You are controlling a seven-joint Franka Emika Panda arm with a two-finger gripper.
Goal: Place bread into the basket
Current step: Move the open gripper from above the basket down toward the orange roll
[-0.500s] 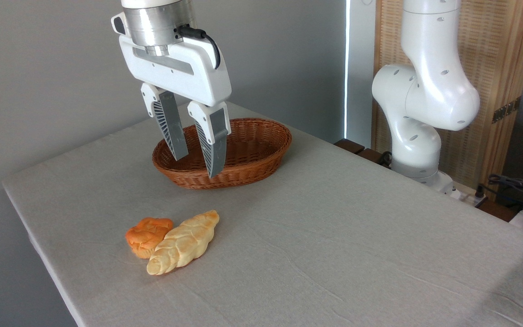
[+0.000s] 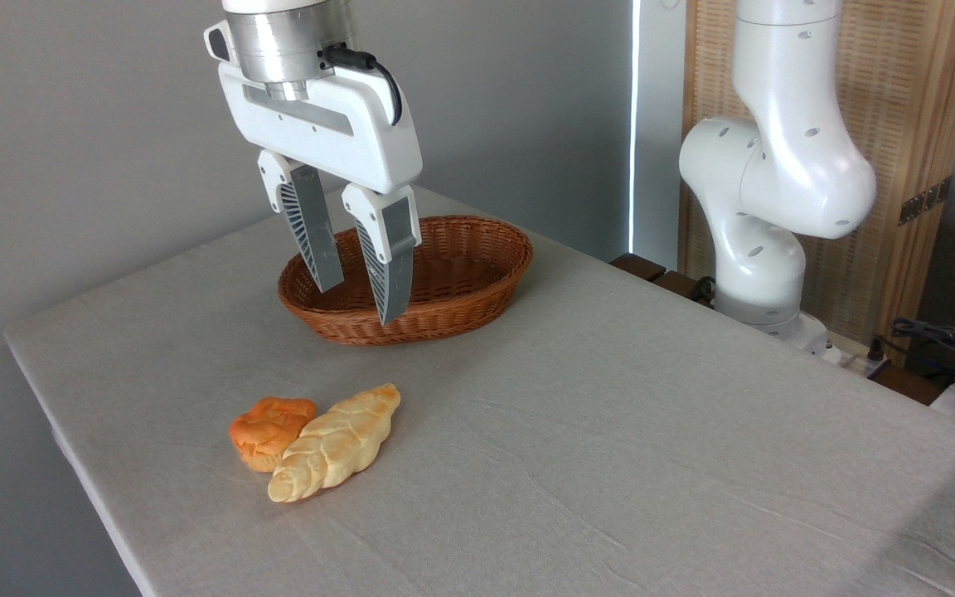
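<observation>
The bright orange bread bun (image 2: 266, 429) lies on the table near the front left edge, its right side touching a longer pale braided loaf (image 2: 334, 444). The reddish-brown wicker basket (image 2: 477, 286) stands farther back, with nothing visible inside. My gripper (image 2: 359, 305) hangs in the air in front of the basket's left half, well above and behind the bun. Its grey fingers (image 2: 390, 274) point down and stand apart, open, with nothing between them.
The table (image 2: 652, 431) is covered with a grey cloth; its left edge runs close by the bun. The arm's white base (image 2: 763, 240) stands at the back right, with cables (image 2: 942, 340) beside it. A grey wall lies behind.
The gripper has not moved; the bun, loaf and basket have stayed put.
</observation>
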